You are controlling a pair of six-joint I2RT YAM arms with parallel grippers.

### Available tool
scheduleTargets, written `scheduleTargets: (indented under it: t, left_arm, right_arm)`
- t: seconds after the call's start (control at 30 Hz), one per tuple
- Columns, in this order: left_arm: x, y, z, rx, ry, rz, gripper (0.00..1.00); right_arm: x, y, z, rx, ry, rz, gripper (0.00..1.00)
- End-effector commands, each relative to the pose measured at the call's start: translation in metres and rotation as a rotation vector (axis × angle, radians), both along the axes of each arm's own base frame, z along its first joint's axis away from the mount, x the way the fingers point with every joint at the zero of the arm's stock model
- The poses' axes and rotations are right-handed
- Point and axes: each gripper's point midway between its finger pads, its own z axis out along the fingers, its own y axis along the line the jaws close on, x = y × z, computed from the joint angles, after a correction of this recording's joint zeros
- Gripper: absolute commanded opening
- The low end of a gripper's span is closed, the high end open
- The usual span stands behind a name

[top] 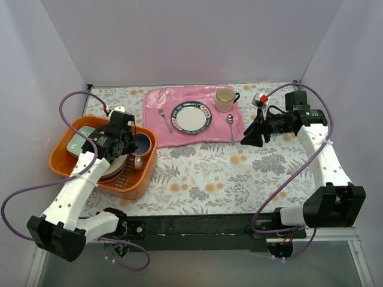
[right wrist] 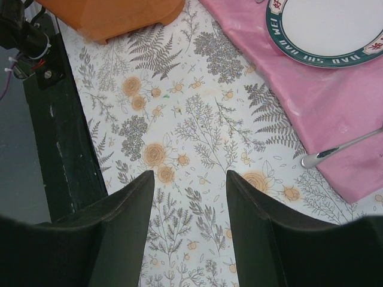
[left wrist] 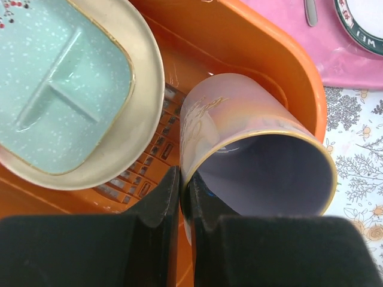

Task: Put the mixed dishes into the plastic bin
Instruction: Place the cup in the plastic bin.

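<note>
The orange plastic bin (top: 66,162) stands at the left and holds the pale green divided tray (top: 81,139) on stacked plates (top: 114,170). My left gripper (top: 133,143) is shut on the rim of the pink mug (top: 142,143), one finger inside and one outside, holding it tilted inside the bin's right end. In the left wrist view the mug (left wrist: 239,125) lies beside the tray (left wrist: 60,89) above the bin's slotted floor (left wrist: 149,173). My right gripper (top: 251,136) is open and empty, above the table at the right (right wrist: 190,179).
A pink cloth mat (top: 158,128) at the back carries a white plate with a dark blue rim (top: 192,116), a cream-yellow mug (top: 225,100), a fork (top: 165,119) and a spoon (top: 231,127). The bin's corner (right wrist: 119,18) shows in the right wrist view.
</note>
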Motion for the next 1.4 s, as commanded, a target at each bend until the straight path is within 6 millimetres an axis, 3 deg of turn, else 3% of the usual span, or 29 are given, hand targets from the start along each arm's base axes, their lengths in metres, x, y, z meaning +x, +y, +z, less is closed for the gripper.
scheduleTargets:
  t: [0.0,0.4,0.57,0.7,0.8,0.83,0.93,1.0,1.03,1.17,1.23,1.37]
  left_arm:
    - [0.022,-0.005,0.003,-0.061,-0.086,0.027,0.0]
    - [0.041,0.008,-0.047,-0.064,-0.002,0.043,0.0]
    - [0.044,0.008,-0.064,-0.08,0.029,0.045,0.11]
    - [0.046,0.011,-0.067,-0.084,0.041,0.052,0.28]
    - [0.047,0.011,-0.061,-0.093,0.03,0.056,0.46]
    - [0.047,0.011,-0.058,-0.096,0.027,0.058,0.58]
    - [0.048,0.011,-0.046,-0.106,0.009,0.055,0.73]
    - [0.049,0.009,-0.033,-0.122,-0.016,0.048,0.81]
    - [0.047,0.008,-0.031,-0.127,-0.017,0.046,0.87]
    - [0.046,0.002,-0.008,-0.172,-0.06,0.031,0.98]
    - [0.043,-0.003,0.006,-0.207,-0.089,0.013,0.98]
    - [0.038,-0.014,0.033,-0.276,-0.143,-0.021,0.98]
  right_arm:
    - [0.0,-0.001,0.0,0.001,-0.017,0.005,0.59]
    - [0.001,-0.003,-0.002,-0.01,-0.02,0.0,0.6]
    - [0.009,-0.011,-0.004,-0.051,-0.032,-0.032,0.6]
    - [0.023,-0.024,-0.004,-0.095,-0.041,-0.089,0.6]
    - [0.041,-0.052,-0.01,-0.131,-0.014,-0.189,0.6]
    - [0.048,-0.062,-0.007,-0.146,-0.021,-0.219,0.6]
    - [0.071,-0.1,-0.011,-0.188,0.004,-0.335,0.6]
    - [0.087,-0.129,-0.021,-0.221,0.045,-0.431,0.6]
    - [0.102,-0.154,-0.027,-0.277,0.043,-0.506,0.6]
    - [0.131,-0.206,-0.047,-0.419,0.08,-0.653,0.63]
    - [0.139,-0.23,-0.059,-0.505,0.094,-0.719,0.67]
    - [0.163,-0.259,-0.079,-0.537,0.135,-0.786,0.78]
